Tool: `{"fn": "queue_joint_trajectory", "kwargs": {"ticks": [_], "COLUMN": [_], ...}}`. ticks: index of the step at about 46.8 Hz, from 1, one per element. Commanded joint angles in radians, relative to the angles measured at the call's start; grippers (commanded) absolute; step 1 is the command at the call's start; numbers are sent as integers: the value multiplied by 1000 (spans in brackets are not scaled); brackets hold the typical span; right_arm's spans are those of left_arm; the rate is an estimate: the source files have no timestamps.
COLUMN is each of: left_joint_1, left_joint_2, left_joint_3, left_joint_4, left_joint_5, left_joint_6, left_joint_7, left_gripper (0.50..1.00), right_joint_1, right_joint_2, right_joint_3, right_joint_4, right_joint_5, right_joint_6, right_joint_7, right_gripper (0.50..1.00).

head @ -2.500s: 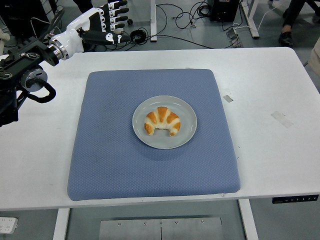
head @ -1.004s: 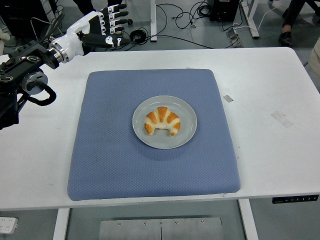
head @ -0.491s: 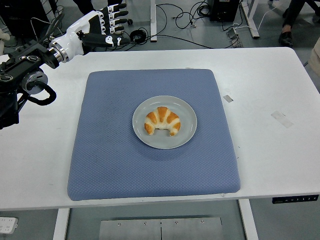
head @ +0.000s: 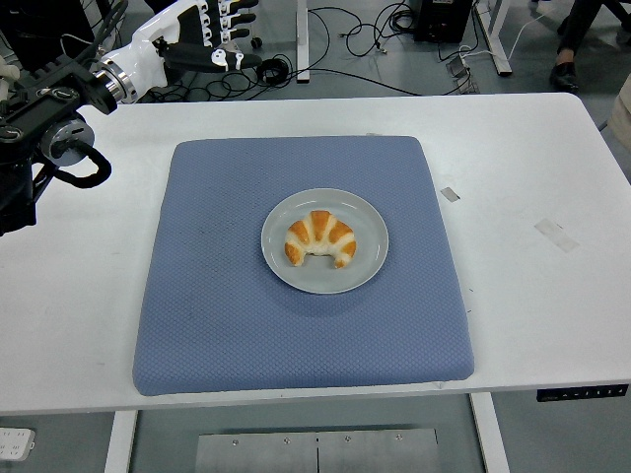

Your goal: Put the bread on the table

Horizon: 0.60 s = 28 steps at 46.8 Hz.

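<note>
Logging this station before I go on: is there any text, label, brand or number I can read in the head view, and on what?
None can be read.
Control panel on the table's front edge, at right: small pale marks, too small to read.
Two tape strips on the table: blank.
Plate, croissant, blue mat, left hand: no print visible.

Golden-brown croissant [head: 319,239] with pale stripes, curved ends pointing toward the near edge, lying flat and whole, centred on a round grey plate [head: 367,263], untouched
</note>
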Motion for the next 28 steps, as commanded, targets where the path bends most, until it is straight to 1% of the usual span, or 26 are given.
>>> {"fn": "queue_joint_trajectory", "kwargs": {"ticks": [1, 9, 14, 17, 28], "left_joint_1": [-26, -109, -149, -167, -236], "left_joint_2": [-4, -33, -36, -38, -73], "left_joint_3": [15, 98, 148, 173, 331], "left_joint_4": [0, -1, -3, -3, -5], "left_joint_5": [14, 114, 172, 189, 221], "left_joint_6": [0, -1, -3, -6, -9], "left_joint_7": [1, 1, 1, 1, 2], "left_gripper": [966, 963, 963, 963, 963], "right_joint_1": [0, 0, 0, 1, 3], "right_joint_2": [0, 0, 0, 0, 0], "right_joint_3": [0, 0, 2, 0, 0], "right_joint_4": [0, 0, 0, 2, 2], "right_joint_5": [0, 0, 0, 0, 0], "right_joint_6": [0, 0, 1, 1, 1], "right_joint_7": [0, -1, 0, 0, 0], "right_gripper": [1000, 1000, 1000, 1000, 1000]}}
